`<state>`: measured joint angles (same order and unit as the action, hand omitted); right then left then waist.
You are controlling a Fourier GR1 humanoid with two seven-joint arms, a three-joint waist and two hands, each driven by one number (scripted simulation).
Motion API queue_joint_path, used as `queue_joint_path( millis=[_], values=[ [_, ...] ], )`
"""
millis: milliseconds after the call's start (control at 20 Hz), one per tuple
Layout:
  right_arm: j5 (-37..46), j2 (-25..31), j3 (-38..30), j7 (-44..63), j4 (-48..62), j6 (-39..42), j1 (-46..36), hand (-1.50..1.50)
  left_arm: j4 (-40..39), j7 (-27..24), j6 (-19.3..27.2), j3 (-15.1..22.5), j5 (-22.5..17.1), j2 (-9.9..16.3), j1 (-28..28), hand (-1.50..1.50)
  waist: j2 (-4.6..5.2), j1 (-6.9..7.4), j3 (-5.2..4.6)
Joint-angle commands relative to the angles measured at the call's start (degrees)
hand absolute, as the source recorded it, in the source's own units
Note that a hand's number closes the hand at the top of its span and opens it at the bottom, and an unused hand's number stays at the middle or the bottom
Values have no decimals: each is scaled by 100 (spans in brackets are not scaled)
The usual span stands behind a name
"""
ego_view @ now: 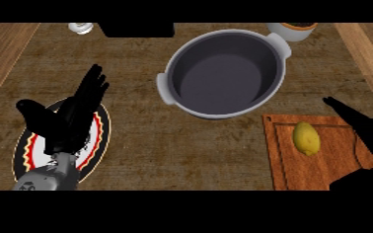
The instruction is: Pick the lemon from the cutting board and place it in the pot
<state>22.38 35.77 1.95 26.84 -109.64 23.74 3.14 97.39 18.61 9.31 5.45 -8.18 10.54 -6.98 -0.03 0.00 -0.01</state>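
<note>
head view: the lemon (307,138) lies on the cutting board (287,170) at about four o'clock in the view, untouched. the pot (224,74) stands near the centre, toward one o'clock, and nothing shows inside it. the board sits just below and to the right of the pot, close to its rim.

the right hand (351,116) comes in from the right edge at three to four o'clock, its fingers straight and holding nothing, just beside the lemon but apart from it. the left hand (76,111) shows at eight o'clock, fingers straight and up, resting above a patterned plate (102,138).

at twelve o'clock, along the far edge, stand a small pale jar (80,27), a dark box (137,29) and a white cup (293,30).

by my judgement the task is at its start: the lemon is not yet grasped, so picking it up, carrying it toward eleven o'clock and placing it in the pot are all left.
</note>
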Motion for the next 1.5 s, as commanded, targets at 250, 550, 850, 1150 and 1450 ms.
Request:
queue_joint_path(
  millis=[250, 550, 850, 1150, 1450],
  values=[
    [719, -492, 134, 848, 218, 435, -475, -150, 267, -49, -25, 12, 262, -182, 267, 0, -3, 35, 0],
    [1335, -983, 238, 363, 995, 203, -547, -150, 387, 399, -33, -118, 300, -261, -28, 0, -1, 14, 2],
    [1764, -1102, 420, 233, 1485, 440, -858, -150, 143, 31, -69, -3, 496, -514, 128, 0, 0, 14, 1],
    [2278, -1239, 542, 176, 1742, 351, -589, -150, -520, -181, -250, -319, 455, -468, -265, 0, 4, -13, 0],
    [2558, -1337, 311, -317, 2387, 185, -718, -150, -515, -223, -375, -478, 482, -463, -274, 0, 3, -7, 1]
  ],
)
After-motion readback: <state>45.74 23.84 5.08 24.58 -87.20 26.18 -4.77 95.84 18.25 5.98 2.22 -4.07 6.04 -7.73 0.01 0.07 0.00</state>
